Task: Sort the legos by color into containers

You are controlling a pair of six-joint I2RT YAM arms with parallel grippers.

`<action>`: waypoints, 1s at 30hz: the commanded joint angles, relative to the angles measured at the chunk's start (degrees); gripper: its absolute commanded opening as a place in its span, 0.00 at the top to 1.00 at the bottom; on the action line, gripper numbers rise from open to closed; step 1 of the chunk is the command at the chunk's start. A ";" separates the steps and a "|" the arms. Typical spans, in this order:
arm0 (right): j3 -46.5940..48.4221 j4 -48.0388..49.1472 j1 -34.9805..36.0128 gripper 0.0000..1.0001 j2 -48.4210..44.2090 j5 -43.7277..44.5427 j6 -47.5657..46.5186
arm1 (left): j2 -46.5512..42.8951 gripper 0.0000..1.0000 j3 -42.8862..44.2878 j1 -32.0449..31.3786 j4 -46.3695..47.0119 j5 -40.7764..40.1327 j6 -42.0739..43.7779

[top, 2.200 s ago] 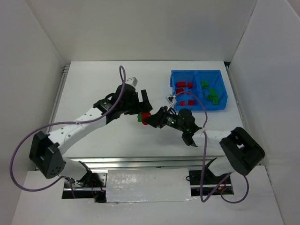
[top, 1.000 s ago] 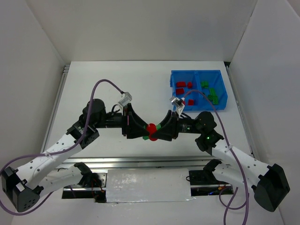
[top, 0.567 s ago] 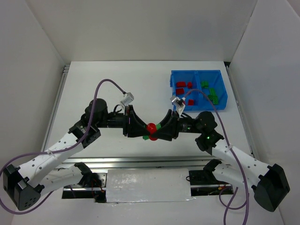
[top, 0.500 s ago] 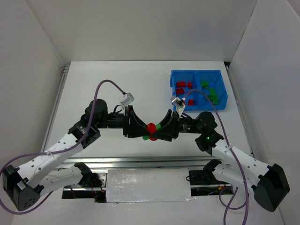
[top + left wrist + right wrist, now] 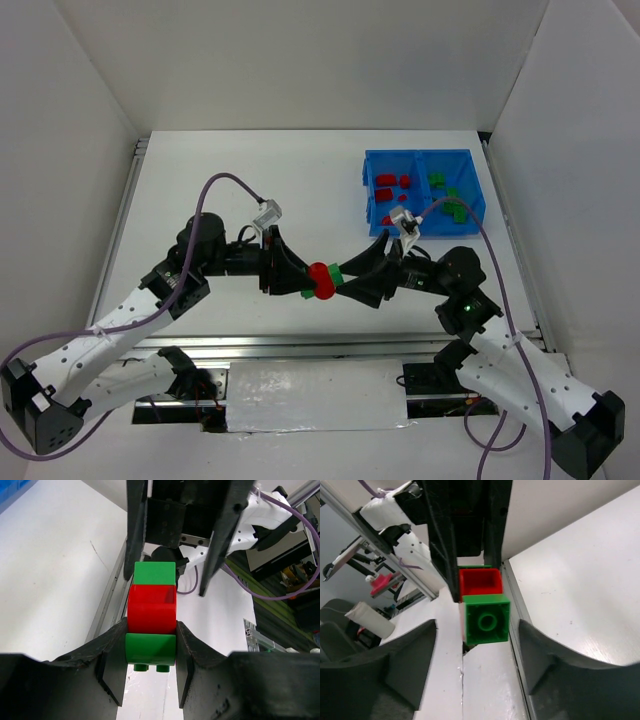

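A small stack of legos, one red brick [image 5: 320, 280] between two green ones [image 5: 335, 272], hangs above the table's front middle. My left gripper [image 5: 304, 283] is shut on it. In the left wrist view its pads pinch the near green brick [image 5: 150, 649], with the red brick [image 5: 151, 607] and the far green brick [image 5: 155, 573] beyond. My right gripper [image 5: 352, 281] faces it from the right, open. In the right wrist view the end green brick [image 5: 486, 619] sits apart from both wide-set fingers [image 5: 410, 660]. The blue bin [image 5: 416, 154] stands at the back right.
The bin's left container holds red bricks [image 5: 392, 184], the right one green bricks [image 5: 452, 200]. Both arms meet high over the table's front middle, cables looping above them. White walls stand on three sides. A metal rail [image 5: 300, 345] runs along the near edge.
My left gripper has closed on the stack. My right gripper has opened, let go of it and drawn back to the right, its arm shifting right.
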 commanded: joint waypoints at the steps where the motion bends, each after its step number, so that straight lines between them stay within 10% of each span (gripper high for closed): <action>1: 2.02 -0.13 -0.25 0.32 2.75 -0.74 -0.90 | -1.11 1.00 0.20 0.09 4.79 2.58 0.71; 11: 0.96 8.50 -0.42 0.53 4.52 -1.98 2.10 | -0.23 1.00 0.12 0.00 3.82 2.50 1.50; 19: -0.01 8.32 -2.44 0.28 2.50 -1.80 2.62 | -0.50 1.00 -0.41 0.09 4.35 2.67 1.68; 22: -0.36 9.63 -3.14 0.38 2.50 -2.68 3.41 | -0.67 1.00 -0.41 0.09 4.35 2.32 1.59; 26: -0.53 11.30 -3.06 0.80 3.64 -3.91 4.20 | -0.67 1.00 -0.32 0.00 4.35 2.23 1.50; 30: -0.62 12.89 -3.06 0.85 4.78 -4.70 5.00 | -0.58 1.00 -0.50 0.00 4.61 2.14 1.33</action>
